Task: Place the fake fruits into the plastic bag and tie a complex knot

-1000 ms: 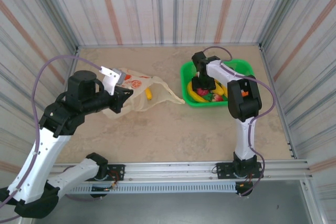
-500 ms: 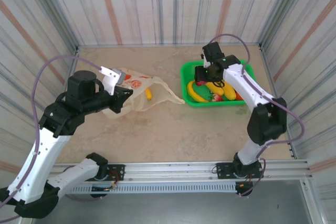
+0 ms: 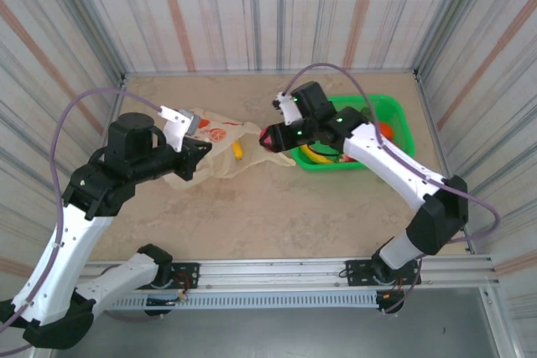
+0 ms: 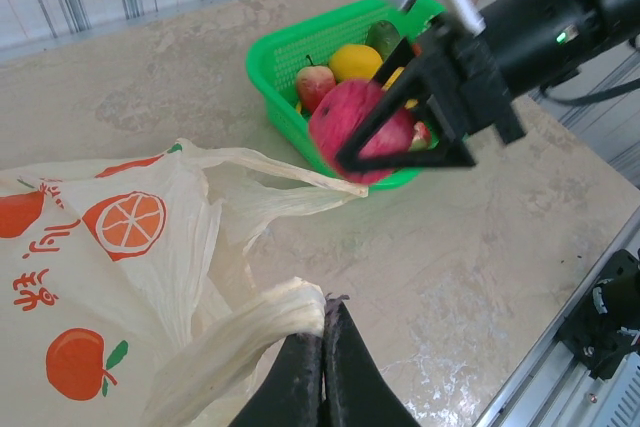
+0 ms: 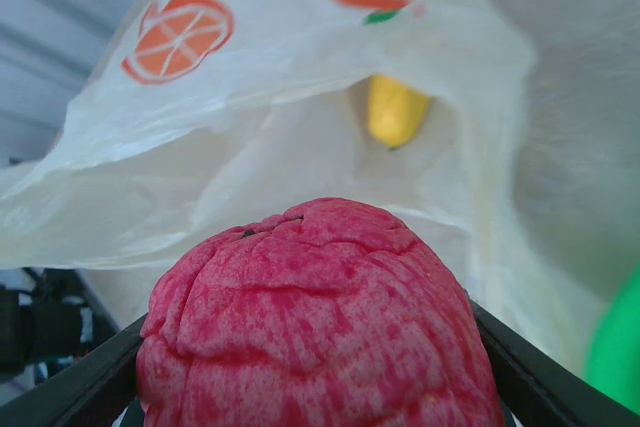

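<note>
The pale plastic bag [image 3: 220, 142] lies left of centre on the table, its mouth facing right. My left gripper [image 4: 322, 312] is shut on one bunched loop handle [image 4: 235, 337] and holds it up. My right gripper [image 3: 273, 137] is shut on a red-pink fake apple [image 5: 320, 327], which hangs just in front of the bag's mouth [image 5: 300, 157]. From the left wrist view the apple [image 4: 355, 127] sits between black fingers above the bag's other handle. A yellow fruit [image 5: 395, 109] lies inside the bag [image 5: 250, 57]. No knot is in view.
The green basket [image 3: 393, 110] stands at the back right with several fruits in it, among them a yellow one [image 4: 355, 60], a red apple [image 4: 313, 82] and a dark green avocado [image 4: 382, 37]. Striped walls close in three sides. An aluminium rail runs along the near edge.
My right arm has lifted out of the basket and swung left with the red-pink apple, up to the bag's mouth. The left arm and the bag have not moved.
</note>
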Tool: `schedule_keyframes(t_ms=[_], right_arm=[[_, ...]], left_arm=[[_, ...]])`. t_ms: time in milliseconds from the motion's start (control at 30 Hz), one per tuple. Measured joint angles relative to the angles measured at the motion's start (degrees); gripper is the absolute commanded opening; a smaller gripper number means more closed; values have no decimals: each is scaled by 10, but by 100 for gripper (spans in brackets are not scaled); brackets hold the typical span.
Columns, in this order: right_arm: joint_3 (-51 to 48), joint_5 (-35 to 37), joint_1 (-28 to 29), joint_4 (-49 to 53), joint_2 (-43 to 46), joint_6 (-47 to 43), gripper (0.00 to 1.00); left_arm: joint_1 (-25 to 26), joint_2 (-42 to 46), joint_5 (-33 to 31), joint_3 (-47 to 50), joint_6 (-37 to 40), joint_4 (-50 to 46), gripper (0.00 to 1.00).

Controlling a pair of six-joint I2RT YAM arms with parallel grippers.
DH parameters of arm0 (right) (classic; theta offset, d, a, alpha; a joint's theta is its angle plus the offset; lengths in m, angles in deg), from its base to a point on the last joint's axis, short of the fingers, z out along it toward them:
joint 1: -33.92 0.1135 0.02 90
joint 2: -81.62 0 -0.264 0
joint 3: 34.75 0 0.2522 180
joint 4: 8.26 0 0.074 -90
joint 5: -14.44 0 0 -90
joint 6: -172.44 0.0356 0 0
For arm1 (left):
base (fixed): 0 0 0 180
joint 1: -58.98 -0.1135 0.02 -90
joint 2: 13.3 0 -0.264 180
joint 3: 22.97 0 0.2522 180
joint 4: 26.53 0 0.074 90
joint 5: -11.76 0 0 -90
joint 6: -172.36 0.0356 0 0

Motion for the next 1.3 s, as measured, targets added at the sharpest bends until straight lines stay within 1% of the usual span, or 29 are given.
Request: schedule_keyframes(t_ms=[200,333,467,567,600,633,733,800,1000,1067,1167,1233,1300], right_arm=[[54,2,34,-7,-128,5,65],[119,2,42,-11,-206,26,65],[201,16,45,-30,-267,71,66],[229,32,44,-70,-288,134,69],[234,36,44,-85,-294,156,71],[237,44,45,-106,-298,182,76],[228,62,45,-166,-309,252,95],[227,73,45,-189,-321,282,100],[223,91,45,-202,-342,308,99],[223,91,45,-203,-342,306,96],[214,88,45,-204,-336,287,87],[196,78,45,-203,-323,266,77],[175,69,45,-196,-304,247,72]], left_arm=[[0,7,0,1,0,0,0],[0,13,0,1,1,0,0],[2,17,1,2,2,0,0],[7,22,1,9,4,1,0],[8,24,1,12,5,1,0],[8,26,1,17,6,2,0],[8,28,-2,30,7,3,0],[8,29,-4,33,7,3,0],[10,32,-13,35,8,3,0],[11,32,-16,35,8,3,0],[11,32,-22,35,8,3,0],[11,32,-31,35,8,3,0],[11,31,-38,35,8,2,0]])
